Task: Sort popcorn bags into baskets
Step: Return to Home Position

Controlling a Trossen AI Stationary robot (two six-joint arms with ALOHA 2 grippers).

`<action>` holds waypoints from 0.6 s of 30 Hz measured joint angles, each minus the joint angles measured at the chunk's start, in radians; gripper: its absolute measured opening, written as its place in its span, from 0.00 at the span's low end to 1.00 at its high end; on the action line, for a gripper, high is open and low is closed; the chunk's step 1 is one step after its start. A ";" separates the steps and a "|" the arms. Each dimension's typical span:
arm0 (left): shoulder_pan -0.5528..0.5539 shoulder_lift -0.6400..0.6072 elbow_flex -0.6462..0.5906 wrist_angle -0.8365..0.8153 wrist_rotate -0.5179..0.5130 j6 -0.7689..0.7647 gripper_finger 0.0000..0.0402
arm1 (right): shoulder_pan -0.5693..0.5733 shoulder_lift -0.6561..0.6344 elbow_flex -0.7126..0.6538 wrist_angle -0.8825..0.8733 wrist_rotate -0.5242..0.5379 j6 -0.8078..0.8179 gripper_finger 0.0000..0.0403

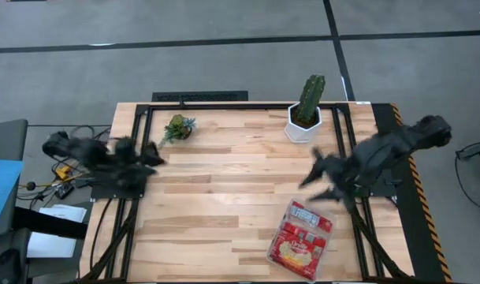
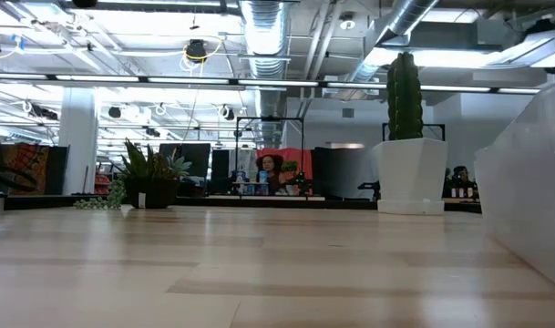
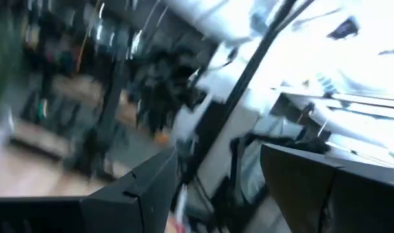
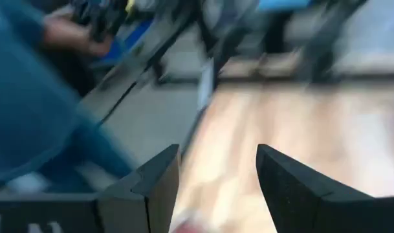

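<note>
Tray of popcorn bags near right hand; cactus pot beyond.

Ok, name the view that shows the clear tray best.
High view: whole clear tray, popcorn bags inside, seen from above. Low view: only its cloudy wall. Wrist views: cannot tell.

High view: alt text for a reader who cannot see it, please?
A clear tray of red popcorn bags sits on the wooden table, by the right gripper. Both it and the left gripper are open and empty.
</note>
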State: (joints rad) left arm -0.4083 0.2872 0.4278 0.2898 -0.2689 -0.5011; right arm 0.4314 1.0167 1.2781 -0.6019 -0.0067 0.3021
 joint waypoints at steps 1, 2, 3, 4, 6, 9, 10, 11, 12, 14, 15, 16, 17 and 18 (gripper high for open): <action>0.009 -0.062 0.000 -0.027 0.003 0.047 0.53 | -0.010 -0.034 0.000 0.010 0.033 -0.050 0.56; 0.017 -0.124 0.001 -0.065 -0.003 0.090 0.53 | -0.019 -0.071 -0.007 0.023 0.057 -0.101 0.56; 0.022 -0.185 0.002 -0.118 -0.023 0.121 0.53 | -0.028 -0.108 -0.022 0.047 0.066 -0.145 0.57; 0.026 -0.240 0.002 -0.186 -0.053 0.136 0.53 | -0.040 -0.146 -0.047 0.086 0.064 -0.181 0.57; 0.027 -0.287 0.004 -0.309 -0.135 0.127 0.53 | -0.065 -0.232 -0.119 0.151 0.050 -0.226 0.57; 0.028 -0.278 0.009 -0.440 -0.180 0.110 0.53 | -0.096 -0.362 -0.277 0.249 0.029 -0.228 0.56; 0.027 -0.266 0.009 -0.416 -0.169 0.111 0.53 | -0.104 -0.407 -0.338 0.291 0.031 -0.225 0.56; 0.027 -0.252 0.001 -0.400 -0.181 0.118 0.53 | -0.114 -0.454 -0.402 0.335 0.035 -0.224 0.56; 0.028 -0.243 -0.013 -0.406 -0.193 0.122 0.53 | -0.123 -0.504 -0.472 0.394 0.037 -0.224 0.56; 0.030 -0.246 -0.052 -0.425 -0.181 0.123 0.53 | -0.138 -0.593 -0.610 0.530 0.034 -0.222 0.56; 0.029 -0.251 -0.067 -0.400 -0.169 0.123 0.53 | -0.143 -0.638 -0.673 0.578 0.031 -0.214 0.56; 0.029 -0.256 -0.087 -0.364 -0.169 0.121 0.53 | -0.147 -0.680 -0.735 0.621 0.031 -0.196 0.56; 0.029 -0.261 -0.113 -0.345 -0.176 0.108 0.53 | -0.148 -0.718 -0.796 0.657 0.032 -0.174 0.56; 0.029 -0.262 -0.148 -0.329 -0.178 0.097 0.53 | -0.149 -0.753 -0.856 0.691 0.033 -0.153 0.56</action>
State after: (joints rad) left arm -0.3790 0.0250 0.2794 -0.0390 -0.4471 -0.4037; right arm 0.2826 0.2632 0.4219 0.0888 0.0263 0.1492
